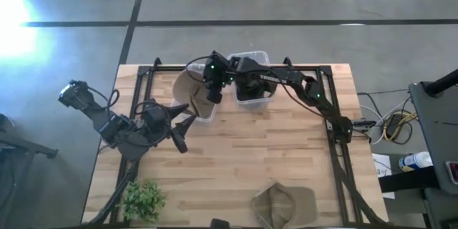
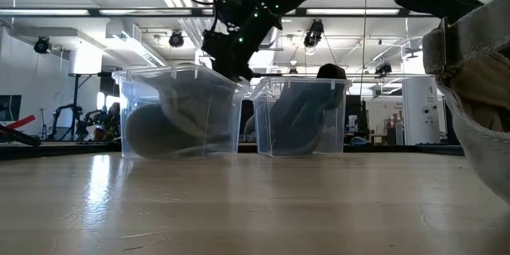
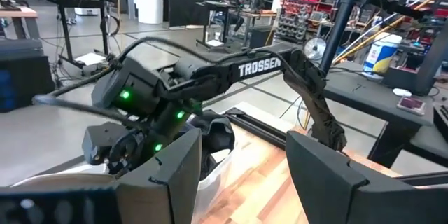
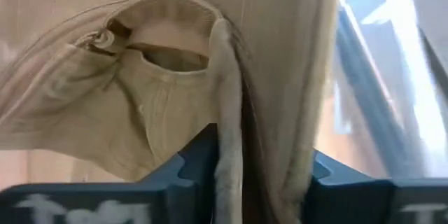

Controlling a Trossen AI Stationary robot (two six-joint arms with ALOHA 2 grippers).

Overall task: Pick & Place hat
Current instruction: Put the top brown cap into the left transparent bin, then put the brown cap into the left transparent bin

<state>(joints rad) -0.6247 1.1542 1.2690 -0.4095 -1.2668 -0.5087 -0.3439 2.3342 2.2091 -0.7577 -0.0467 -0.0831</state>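
Observation:
A tan hat (image 1: pixel 187 89) sits in the left of two clear bins (image 2: pixel 135 88) at the table's far side. It fills the right wrist view (image 4: pixel 140 98) and shows through the bin wall (image 2: pixel 171 119) in the low view. My right gripper (image 1: pixel 214 91) reaches in from the right, stands over that bin and is opening around the hat. The right bin (image 1: pixel 252 104) holds a dark hat (image 2: pixel 299 119). A second tan hat (image 1: pixel 283 204) lies at the table's near edge. My left gripper (image 1: pixel 183 133) waits open near the table's left side, clear of the bins. My right gripper is letting go of a standing fold of the tan hat's edge (image 4: pixel 227 147) between its two fingers (image 4: pixel 189 171), coming from above and pointing down into the left bin. The hat hangs below the fingers inside the bin, and its lower part (image 2: pixel 147 139) appears to lie on the bin floor.
A small green plant (image 1: pixel 143 200) stands at the near left corner. The black arm frames run along the table's left and right sides (image 1: pixel 336 150). Bare wood (image 1: pixel 250 150) lies between the bins and the near hat. In the low view that hat (image 2: pixel 478 96) blocks the right side.

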